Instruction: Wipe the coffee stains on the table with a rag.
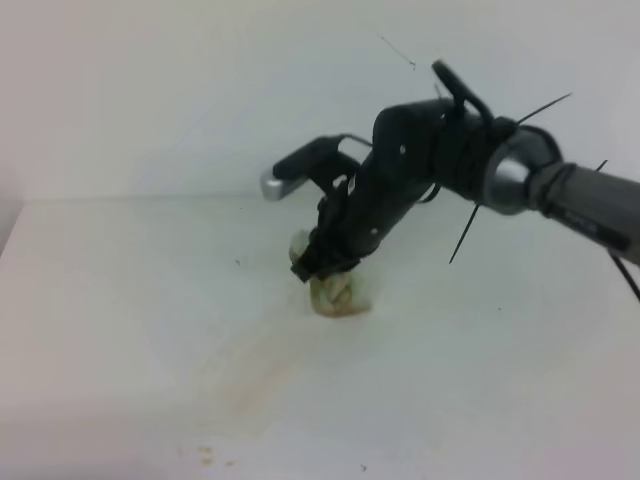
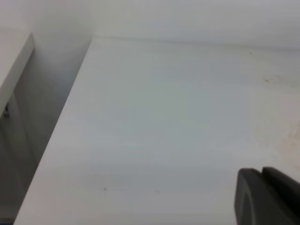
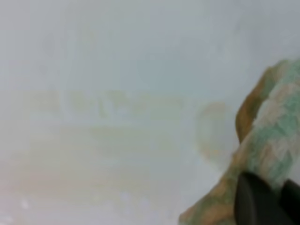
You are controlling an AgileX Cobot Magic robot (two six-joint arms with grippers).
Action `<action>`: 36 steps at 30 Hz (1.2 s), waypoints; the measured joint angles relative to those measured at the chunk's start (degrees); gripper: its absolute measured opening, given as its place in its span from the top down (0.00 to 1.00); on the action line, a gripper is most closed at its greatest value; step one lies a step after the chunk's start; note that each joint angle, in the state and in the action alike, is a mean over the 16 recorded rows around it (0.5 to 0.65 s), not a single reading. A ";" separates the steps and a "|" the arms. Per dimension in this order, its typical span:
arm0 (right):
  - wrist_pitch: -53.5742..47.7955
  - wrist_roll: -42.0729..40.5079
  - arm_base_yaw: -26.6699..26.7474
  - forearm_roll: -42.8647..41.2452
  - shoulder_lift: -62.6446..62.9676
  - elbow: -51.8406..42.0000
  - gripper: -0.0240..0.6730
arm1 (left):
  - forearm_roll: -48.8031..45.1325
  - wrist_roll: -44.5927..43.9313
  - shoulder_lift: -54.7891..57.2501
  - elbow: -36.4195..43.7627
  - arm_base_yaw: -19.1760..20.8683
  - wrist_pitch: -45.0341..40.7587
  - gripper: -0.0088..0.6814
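Exterior high view: right hand (image 1: 322, 262) clamped on the rag (image 1: 338, 292), faint coffee stains (image 1: 262, 375) just beside it.

White table (image 2: 154, 122), faint tan specks far rt, end effector (image 2: 267, 197) bottom rt.

One rag, one smear, one arm over one counter.

On the single white counter (image 1: 120, 300) lies one rag (image 1: 338, 293), a bunched wad of pale green and white with brown patches. One faint tan coffee smear (image 1: 265, 375) runs across the surface, and beside its near end sit about three small brown specks (image 1: 207, 458). A few tiny dark specks also dot the surface, too small to count surely. One black arm (image 1: 400, 180) shows in the high view, carrying one gripper (image 1: 322, 262). In each wrist view one pair of dark fingers (image 3: 262, 201) shows at the lower right corner, two pairs in all.
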State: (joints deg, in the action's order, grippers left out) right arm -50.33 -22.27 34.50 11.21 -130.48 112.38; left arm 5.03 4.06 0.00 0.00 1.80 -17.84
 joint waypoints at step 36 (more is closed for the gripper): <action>37.89 2.40 -8.06 11.29 29.28 -52.42 0.83 | 0.00 0.00 0.00 0.00 0.00 0.00 0.99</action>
State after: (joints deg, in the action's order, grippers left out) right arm -12.44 -19.87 26.44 22.50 -101.20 59.96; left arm 5.03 4.06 0.00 0.00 1.80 -17.84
